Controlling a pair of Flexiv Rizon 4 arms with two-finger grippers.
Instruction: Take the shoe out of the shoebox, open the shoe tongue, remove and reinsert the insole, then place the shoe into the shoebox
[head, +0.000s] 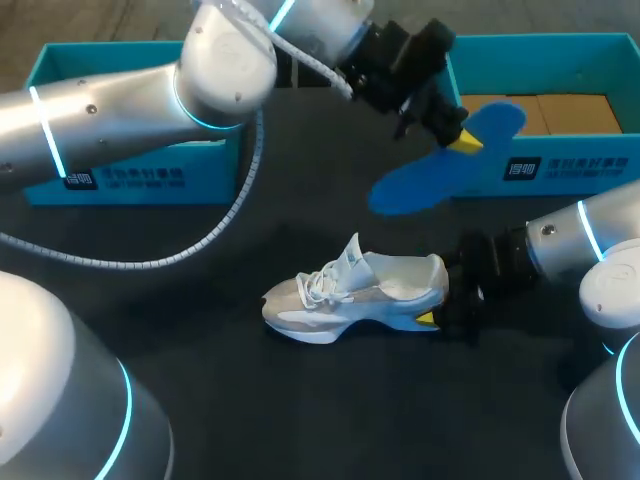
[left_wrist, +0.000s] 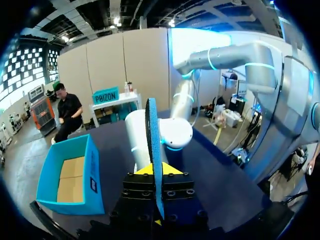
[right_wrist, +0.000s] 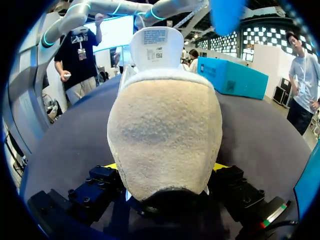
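Observation:
A white and grey shoe (head: 350, 295) lies on its sole in the middle of the black table, toe to the left, tongue (right_wrist: 156, 47) pulled upright. My right gripper (head: 441, 300) is shut on its heel; in the right wrist view the fuzzy heel (right_wrist: 165, 130) fills the gap between the fingers (right_wrist: 165, 172). The blue insole (head: 430, 180) hangs in the air above and to the right of the shoe, in front of the right shoebox. My left gripper (head: 455, 138) is shut on its long side edge. The left wrist view shows the insole (left_wrist: 152, 145) edge-on between that gripper's yellow tips (left_wrist: 156, 172).
An open blue shoebox (head: 560, 160) with a cardboard lining stands at the back right. A second blue box (head: 130, 160) stands at the back left, partly behind my left arm. Bare black tabletop (head: 330, 410) lies in front of the shoe.

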